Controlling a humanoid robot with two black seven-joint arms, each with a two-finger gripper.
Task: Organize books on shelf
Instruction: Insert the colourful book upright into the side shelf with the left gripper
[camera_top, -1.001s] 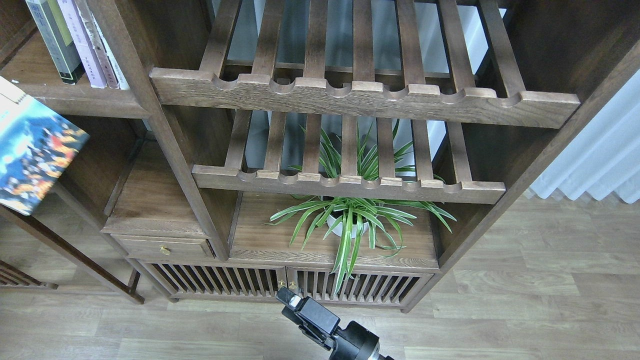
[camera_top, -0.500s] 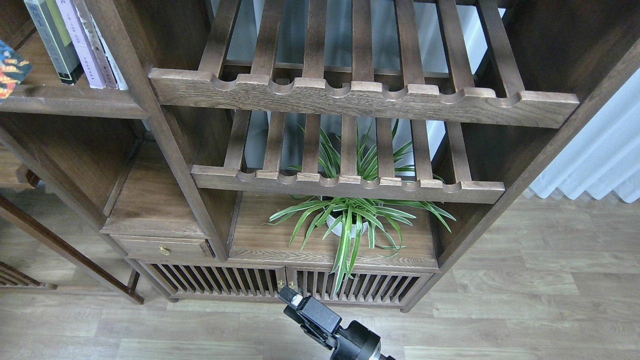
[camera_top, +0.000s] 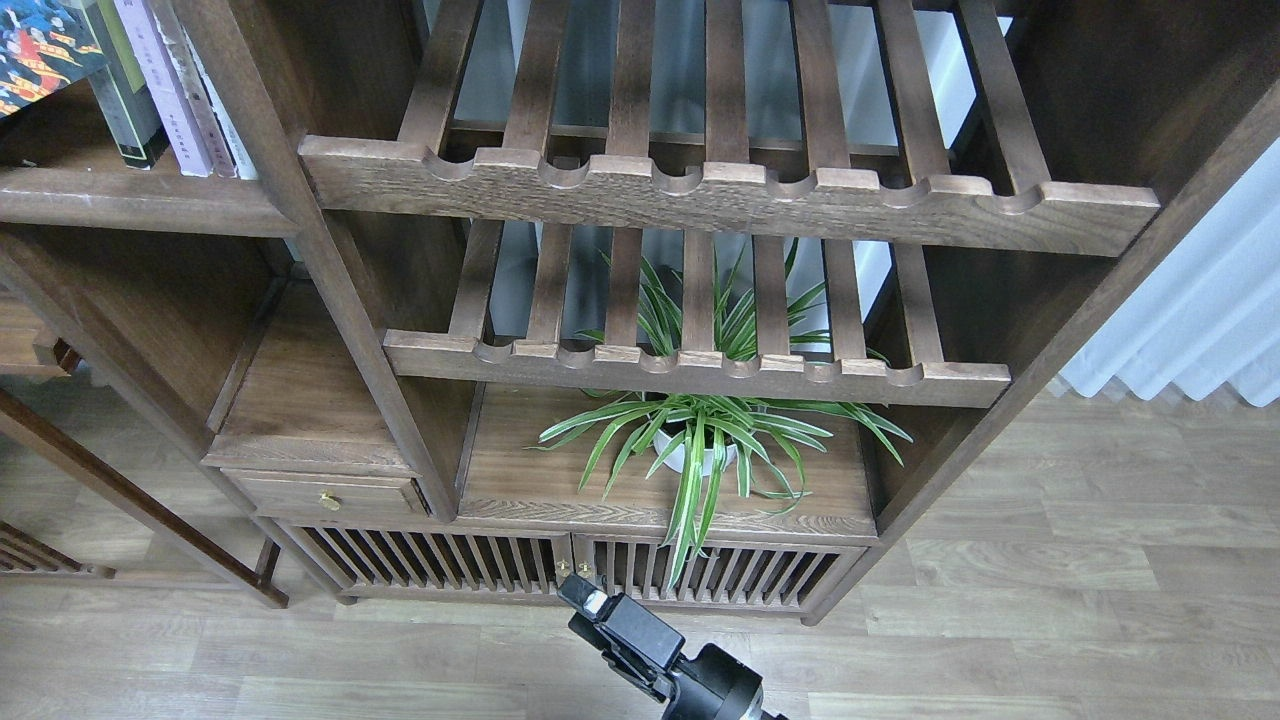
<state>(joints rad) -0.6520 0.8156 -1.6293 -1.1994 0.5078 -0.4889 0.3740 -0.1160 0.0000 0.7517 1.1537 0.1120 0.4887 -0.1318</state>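
One gripper (camera_top: 592, 602) shows, low at about six o'clock, a black block at the far end of the arm that rises from the bottom edge, probably the right one though the view does not settle it; it is seen end-on and dark, so I cannot tell how far its fingers stand apart, and nothing is seen in its hold; it hangs over the pale wooden floor (camera_top: 1050, 620), just in front of the cabinet's slatted doors (camera_top: 560, 570); the other gripper is out of view. At twelve o'clock from it, a spider plant (camera_top: 700, 440) in a white pot sits on the low cabinet top, beneath two slatted racks (camera_top: 720, 195) with notched front rails. Far off at ten to eleven o'clock lies the shelf (camera_top: 140, 200), a solid dark-brown board with a rounded front edge; on it stand the books (camera_top: 150, 90), upright and leaning slightly, a grey-and-yellow one with black edges beside pale lavender ones; the colourful book (camera_top: 40, 45) shows at the top left corner, tilted, cut by the frame, just left of the standing row; whether it rests on the board cannot be told. A white curtain (camera_top: 1200, 310) hangs at three o'clock.
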